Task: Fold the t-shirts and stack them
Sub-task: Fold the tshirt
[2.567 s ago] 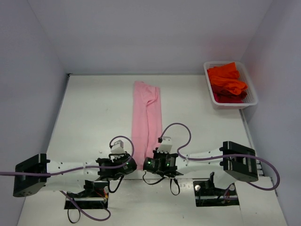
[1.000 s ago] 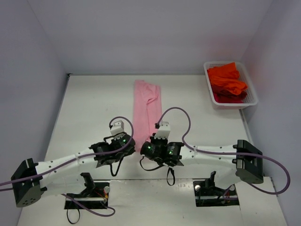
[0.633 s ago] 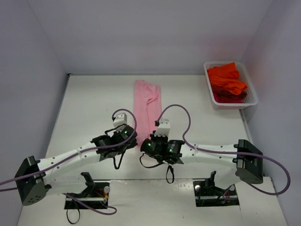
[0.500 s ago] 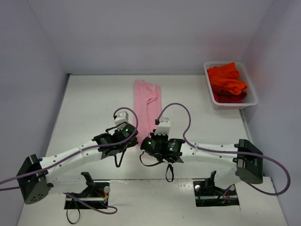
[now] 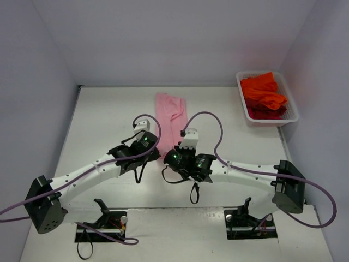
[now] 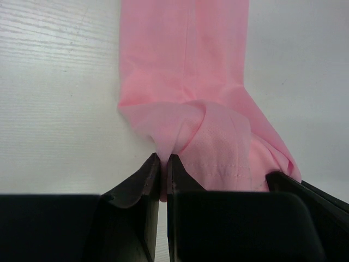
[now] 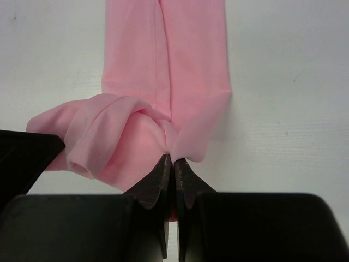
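My left gripper (image 6: pixel 163 159) and right gripper (image 7: pixel 173 160) are each pinched shut on a near corner of the pink t-shirt (image 5: pixel 170 115), a folded strip stretching far across the white table (image 5: pixel 109 120), and I judge this thin cloth light and limp, so corners are the good hold.

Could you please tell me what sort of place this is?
Probably a robotics lab test cell: a white table boxed in by bare walls, two arms bolted at its near edge, and a basket of orange-red t-shirts.
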You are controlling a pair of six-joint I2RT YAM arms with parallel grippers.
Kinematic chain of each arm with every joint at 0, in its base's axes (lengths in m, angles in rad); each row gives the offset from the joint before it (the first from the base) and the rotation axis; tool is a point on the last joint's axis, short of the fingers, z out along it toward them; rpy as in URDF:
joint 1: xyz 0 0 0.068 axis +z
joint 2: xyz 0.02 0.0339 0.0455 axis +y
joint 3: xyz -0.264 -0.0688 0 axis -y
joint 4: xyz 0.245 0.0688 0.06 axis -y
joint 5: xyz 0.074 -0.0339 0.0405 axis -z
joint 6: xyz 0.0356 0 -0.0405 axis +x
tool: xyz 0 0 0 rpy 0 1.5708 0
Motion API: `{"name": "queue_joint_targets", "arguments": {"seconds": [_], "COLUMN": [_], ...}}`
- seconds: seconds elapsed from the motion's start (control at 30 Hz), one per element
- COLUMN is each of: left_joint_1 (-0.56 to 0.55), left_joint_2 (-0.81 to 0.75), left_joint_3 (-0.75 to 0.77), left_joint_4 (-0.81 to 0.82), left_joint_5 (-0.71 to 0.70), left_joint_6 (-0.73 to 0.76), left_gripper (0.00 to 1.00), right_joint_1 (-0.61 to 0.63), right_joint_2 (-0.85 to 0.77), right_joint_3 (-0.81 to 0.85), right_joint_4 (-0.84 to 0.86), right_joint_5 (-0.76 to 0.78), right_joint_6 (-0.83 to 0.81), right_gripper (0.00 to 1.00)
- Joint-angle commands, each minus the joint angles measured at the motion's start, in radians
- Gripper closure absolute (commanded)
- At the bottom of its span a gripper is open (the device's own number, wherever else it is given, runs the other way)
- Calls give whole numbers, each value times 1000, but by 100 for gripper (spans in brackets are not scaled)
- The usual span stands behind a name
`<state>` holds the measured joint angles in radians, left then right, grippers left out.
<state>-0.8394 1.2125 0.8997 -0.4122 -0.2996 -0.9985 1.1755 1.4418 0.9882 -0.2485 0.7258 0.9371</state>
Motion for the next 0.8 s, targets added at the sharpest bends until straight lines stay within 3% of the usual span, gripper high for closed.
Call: {"name": "queue_joint_targets", "arguments": {"seconds": [0.0, 0.77], "left_joint_1": [23, 141], "left_joint_2": [15, 123], "left_joint_3": [73, 206], "left_joint_4": [46, 81], "left_joint_5": [16, 128], "left_joint_6": [54, 159], "left_gripper": [100, 100], "right_joint_1": [-16, -157], "right_joint_2": [11, 92], "right_joint_3": [56, 147], "right_joint_4": [28, 176], "right_joint_5": [57, -32], "right_joint_6": [-40, -236], "right_gripper": [100, 100]}}
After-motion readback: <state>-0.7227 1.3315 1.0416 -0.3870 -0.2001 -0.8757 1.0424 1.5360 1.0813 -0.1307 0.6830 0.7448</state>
